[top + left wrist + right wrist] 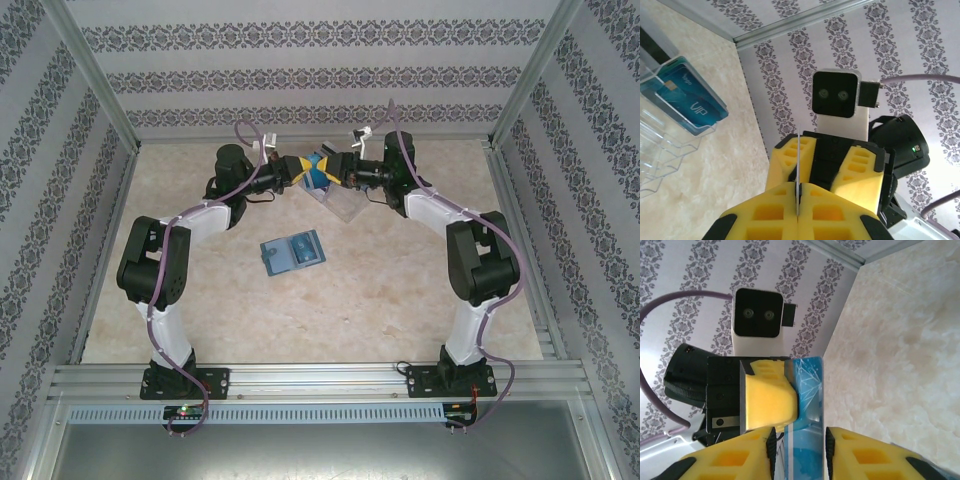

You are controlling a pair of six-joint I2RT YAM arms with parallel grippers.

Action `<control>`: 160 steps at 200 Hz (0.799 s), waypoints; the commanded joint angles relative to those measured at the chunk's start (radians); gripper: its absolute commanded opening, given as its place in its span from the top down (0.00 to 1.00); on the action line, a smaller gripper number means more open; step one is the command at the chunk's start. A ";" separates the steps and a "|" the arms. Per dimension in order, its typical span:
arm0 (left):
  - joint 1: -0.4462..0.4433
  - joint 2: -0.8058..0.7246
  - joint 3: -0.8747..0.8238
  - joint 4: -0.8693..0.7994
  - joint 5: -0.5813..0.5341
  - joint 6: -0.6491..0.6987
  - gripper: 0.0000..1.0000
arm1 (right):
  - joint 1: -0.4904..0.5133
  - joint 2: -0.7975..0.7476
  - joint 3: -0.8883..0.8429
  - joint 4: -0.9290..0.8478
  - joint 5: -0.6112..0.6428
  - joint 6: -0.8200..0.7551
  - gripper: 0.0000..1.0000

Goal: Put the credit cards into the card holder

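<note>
While the left fingers [765, 215] are clenched flat on a credit card [797, 165], seen edge-on as a thin pale line from the left wrist, the right fingers [875, 457] stand released, parted to either side of the same card. From the right wrist the card's face shows blue with a web of fine white lines, and no words on it can be read. The top view puts this meeting above the far middle of the counter [400, 290], the card up in the air between the two arms. Just beside it, to the near right, is a clear stand [347, 206] of stepped transparent pockets. In the left wrist view one of its pockets holds a second card [690, 102], teal, with a chip and "VIP" in white letters. A smaller word above that is too small to read. The card holder [293, 251] lies open and flat on the counter, nearer the arm bases and well apart from both pairs of fingers.
</note>
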 commanded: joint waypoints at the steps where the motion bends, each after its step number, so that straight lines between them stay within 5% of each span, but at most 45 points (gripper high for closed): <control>1: 0.003 0.000 0.032 -0.035 0.059 0.040 1.00 | 0.002 0.023 0.037 0.007 -0.067 0.009 0.71; 40: 0.005 -0.007 0.044 -0.106 0.064 0.083 1.00 | 0.003 0.021 0.041 -0.004 -0.088 0.001 0.96; 61: 0.013 -0.017 0.038 -0.170 0.044 0.113 0.67 | -0.003 0.004 0.022 -0.051 -0.078 -0.035 1.00; 71: 0.024 -0.039 0.022 -0.253 0.018 0.163 0.60 | -0.007 -0.006 0.005 -0.086 -0.075 -0.062 1.00; 126: 0.061 -0.230 -0.059 -1.025 -0.308 0.594 0.59 | 0.073 -0.037 -0.135 -0.308 0.055 -0.307 1.00; 160: 0.061 -0.269 -0.153 -1.199 -0.480 0.661 0.61 | 0.161 0.015 -0.152 -0.350 0.128 -0.387 1.00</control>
